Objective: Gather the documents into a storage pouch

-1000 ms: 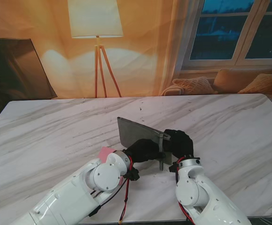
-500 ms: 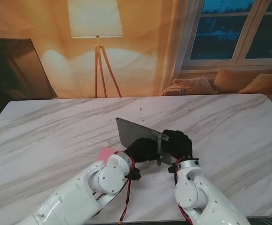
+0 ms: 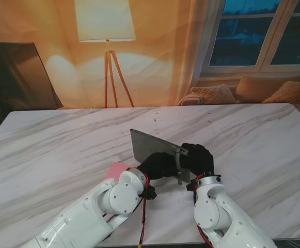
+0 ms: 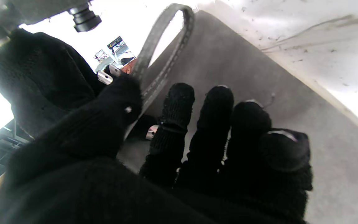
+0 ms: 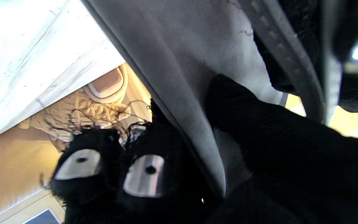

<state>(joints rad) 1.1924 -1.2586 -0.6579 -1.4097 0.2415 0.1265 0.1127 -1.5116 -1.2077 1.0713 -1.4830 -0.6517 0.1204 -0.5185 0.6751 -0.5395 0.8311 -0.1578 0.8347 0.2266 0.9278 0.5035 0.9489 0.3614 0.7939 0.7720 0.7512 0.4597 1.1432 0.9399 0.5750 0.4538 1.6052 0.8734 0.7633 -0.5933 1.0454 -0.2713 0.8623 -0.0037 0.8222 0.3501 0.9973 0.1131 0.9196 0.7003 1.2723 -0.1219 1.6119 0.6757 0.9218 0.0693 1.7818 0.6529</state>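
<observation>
Both hands' fingers [image 4: 179, 102] still grasp pouch [image 3: 150, 143]; pink doc [image 3: 116, 169] shows more.

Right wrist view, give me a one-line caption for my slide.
Gloved right hand pinches the grey storage pouch between thumb and fingers, above the marble table.

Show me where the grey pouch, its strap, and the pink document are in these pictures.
grey pouch [image 3: 150, 146]: stand view, flat upper face.
strap [image 4: 154, 46]: left wrist view, looped band.
pink document [image 3: 117, 169]: stand view, visible corner beside left arm.
</observation>
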